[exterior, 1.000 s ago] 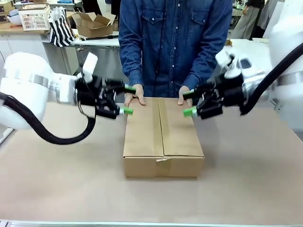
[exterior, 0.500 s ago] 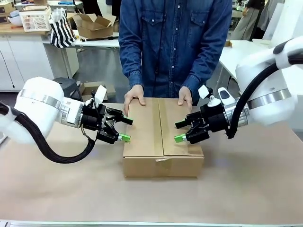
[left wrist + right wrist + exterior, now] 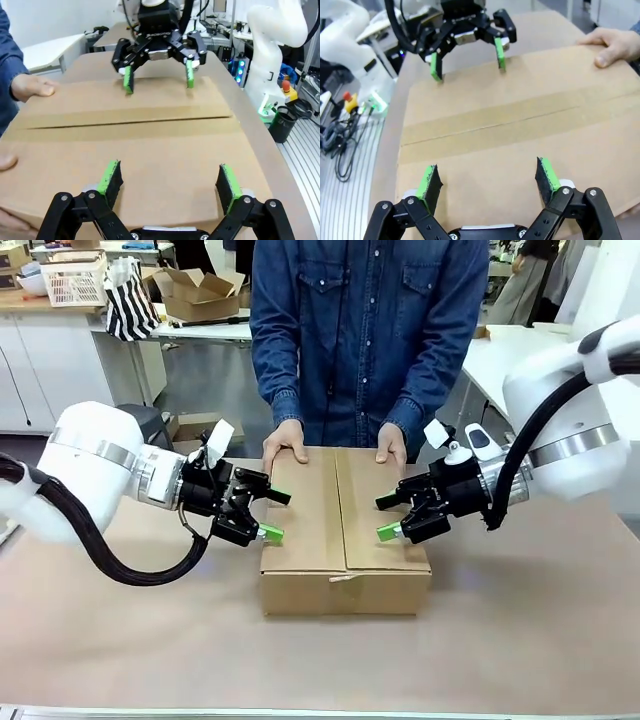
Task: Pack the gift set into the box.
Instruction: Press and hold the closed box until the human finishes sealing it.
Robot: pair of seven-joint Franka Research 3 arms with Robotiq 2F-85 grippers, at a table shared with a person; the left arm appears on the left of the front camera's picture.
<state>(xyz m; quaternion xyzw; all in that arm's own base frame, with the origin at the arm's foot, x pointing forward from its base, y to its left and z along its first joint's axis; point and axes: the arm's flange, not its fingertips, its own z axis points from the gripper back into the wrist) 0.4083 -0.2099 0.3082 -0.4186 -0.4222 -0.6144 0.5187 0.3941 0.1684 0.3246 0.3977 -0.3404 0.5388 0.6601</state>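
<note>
Closing step judged in hand: carton (image 3: 345, 525) flaps are held shut by person's hands (image 3: 285, 445); left tool (image 3: 277, 515) and right tool (image 3: 386, 518) are spread wide at its sides, inward clamp needed next.

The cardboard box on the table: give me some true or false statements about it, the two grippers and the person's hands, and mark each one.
1. The box is closed on top. True.
2. The left gripper is shut on the box's edge. False: it is open, with its fingers at the box's left edge.
3. The person's hands rest on the far edge of the box. True.
4. The right gripper holds a pen. False: it is open and empty, at the box's right edge.
5. The two grippers face each other across the box. True.
</note>
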